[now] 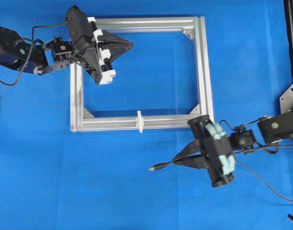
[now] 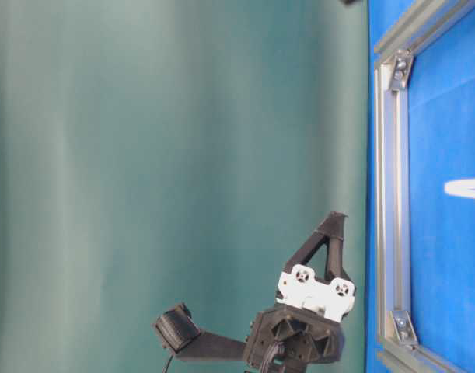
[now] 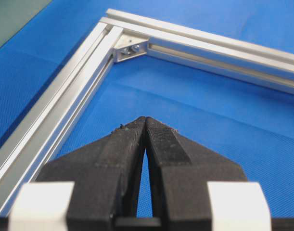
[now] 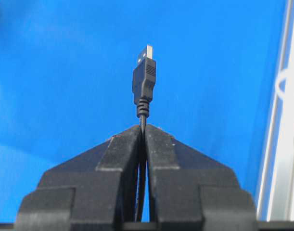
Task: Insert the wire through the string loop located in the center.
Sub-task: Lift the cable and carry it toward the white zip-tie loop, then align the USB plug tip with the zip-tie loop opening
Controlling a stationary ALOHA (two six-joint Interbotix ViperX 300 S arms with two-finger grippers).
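My right gripper [image 4: 143, 131] is clamped on the wire [image 4: 143, 115], its ribbed black pads pinching the cable just behind the plug, whose moulded body and silver metal tip stick out past the fingertips. From overhead, the plug end hangs over bare blue cloth in front of the aluminium frame [image 1: 203, 72], off to the right of the string loop [image 1: 140, 121]; the rest of the cable trails right and is cut off at the picture's edge. My left gripper [image 3: 145, 124] is pressed fully shut on nothing, poised over the frame's interior near a corner bracket [image 3: 130, 49]. The loop is a thin pale ring on a small white holder on the near rail, blurred in the right wrist view. I can read no lettering anywhere.
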